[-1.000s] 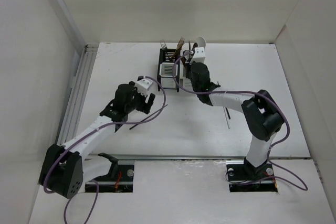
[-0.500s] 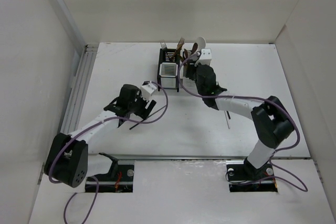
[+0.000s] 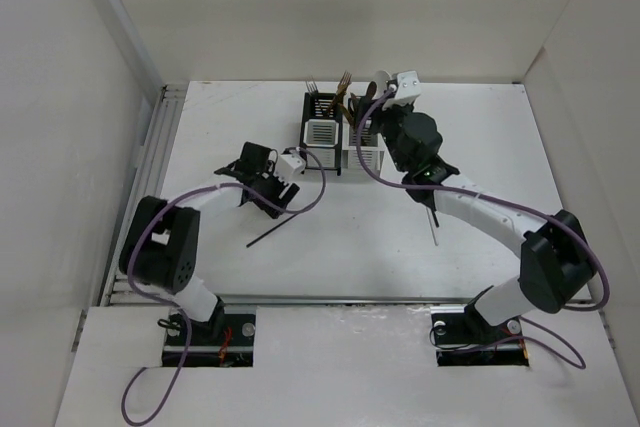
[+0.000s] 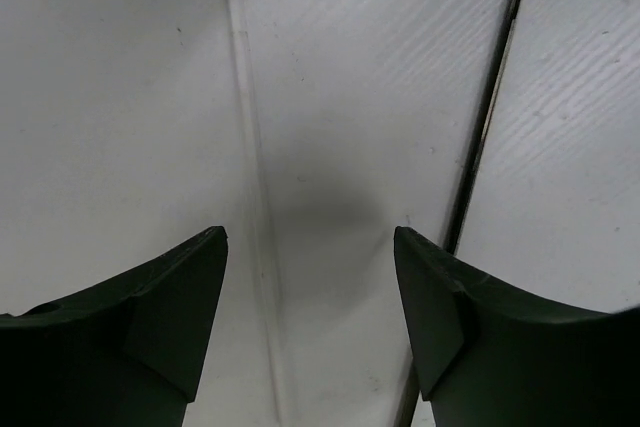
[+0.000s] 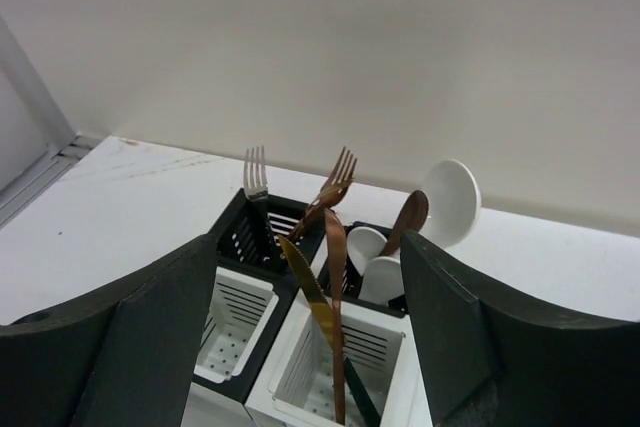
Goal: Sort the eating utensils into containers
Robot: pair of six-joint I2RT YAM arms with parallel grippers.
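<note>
Nearer than the containers [image 3: 321, 133], the left gripper [image 4: 310, 237] hung open and empty, the black chopstick [image 4: 480, 137] lying off-centre beside one finger, so closing there might just roll it away; directly above the containers, the right gripper [image 5: 310, 239] gaped empty.

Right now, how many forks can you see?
3: a silver fork and two copper forks, all standing in the black holder. Others may be hidden inside the holders.
</note>
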